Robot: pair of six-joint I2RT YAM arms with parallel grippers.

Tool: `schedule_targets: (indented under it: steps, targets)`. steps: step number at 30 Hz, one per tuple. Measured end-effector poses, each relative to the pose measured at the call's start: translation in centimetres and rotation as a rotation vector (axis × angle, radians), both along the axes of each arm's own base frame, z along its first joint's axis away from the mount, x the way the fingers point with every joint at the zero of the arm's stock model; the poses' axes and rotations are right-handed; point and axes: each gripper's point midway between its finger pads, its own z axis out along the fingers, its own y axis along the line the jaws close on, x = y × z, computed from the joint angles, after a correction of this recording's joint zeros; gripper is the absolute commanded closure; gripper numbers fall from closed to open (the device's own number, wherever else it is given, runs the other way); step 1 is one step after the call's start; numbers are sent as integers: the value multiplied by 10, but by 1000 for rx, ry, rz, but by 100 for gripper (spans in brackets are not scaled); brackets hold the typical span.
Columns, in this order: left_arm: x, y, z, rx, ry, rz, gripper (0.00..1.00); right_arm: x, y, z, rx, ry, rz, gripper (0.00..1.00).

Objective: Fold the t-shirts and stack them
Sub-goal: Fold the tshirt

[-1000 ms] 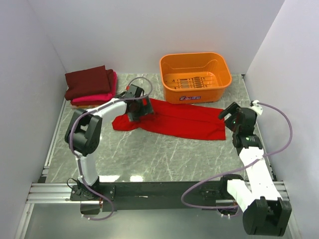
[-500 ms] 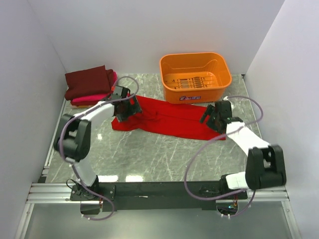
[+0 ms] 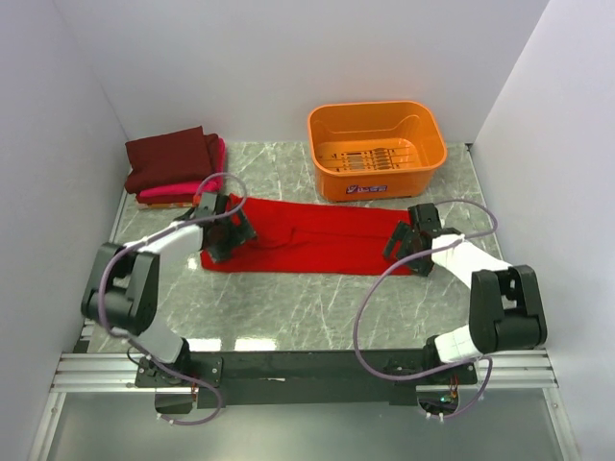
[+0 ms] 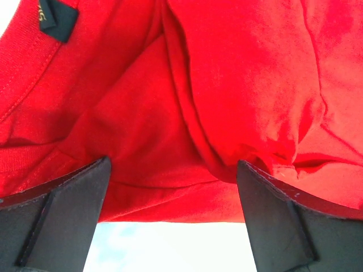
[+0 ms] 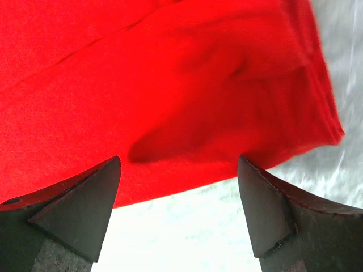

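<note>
The bright red t-shirt [image 3: 317, 235] lies as a long strip across the middle of the table. My left gripper [image 3: 226, 235] is open over its left end. In the left wrist view the left gripper [image 4: 173, 170] has its jaws wide apart at the near edge of the red cloth [image 4: 227, 85], with the neck label at top left. My right gripper [image 3: 404, 245] is open over the shirt's right end; the right wrist view shows this gripper [image 5: 178, 164] straddling the red hem [image 5: 142, 85]. The dark maroon shirt [image 3: 171, 156] lies folded on the hot pink one [image 3: 183, 188] at the back left.
The orange plastic basket [image 3: 377, 149] stands at the back, just behind the red shirt. White walls close in the left, back and right sides. Bare marble table [image 3: 307, 307] lies between the shirt and the arm bases.
Both grippers have moved toward the near edge, the right one first swinging in to the shirt's right end. The red shirt has shifted nearer and to the left and lies flatter and straighter.
</note>
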Motion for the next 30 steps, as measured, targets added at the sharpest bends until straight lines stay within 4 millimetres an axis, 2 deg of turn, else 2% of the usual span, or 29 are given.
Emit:
schedule_targets:
  steps: [7, 10, 14, 17, 21, 22, 24, 27, 29, 30]
  targets:
    - [-51, 30, 4, 58, 47, 81, 1, -40, -1, -2, 15, 40, 5, 10]
    - [-58, 33, 17, 52, 24, 91, 1, -57, 1, 3, 28, 47, 21, 10]
    - [-56, 28, 36, 28, -38, 81, 1, -53, 7, 25, 55, -38, 46, 10]
    - [-53, 12, 48, 13, -52, 32, 1, -45, 12, 43, 78, -116, 72, 10]
    - [-44, -29, 64, -8, -72, -64, 1, -39, 14, 55, 88, -166, 87, 10]
    - [-42, -39, 64, -10, -71, -83, 5, -39, 14, 56, 87, -168, 88, 10]
    - [-40, -52, 58, -8, -45, -101, 14, -39, 14, 55, 85, -166, 87, 11]
    - [-36, -57, 38, 33, 17, -86, 18, -39, 12, 55, 74, -166, 82, 11]
    - [-36, -56, 23, 79, 63, -68, 26, -39, 9, 54, 62, -164, 78, 11]
    - [-36, -56, 17, 103, 83, -61, 34, -40, 9, 54, 58, -163, 77, 11]
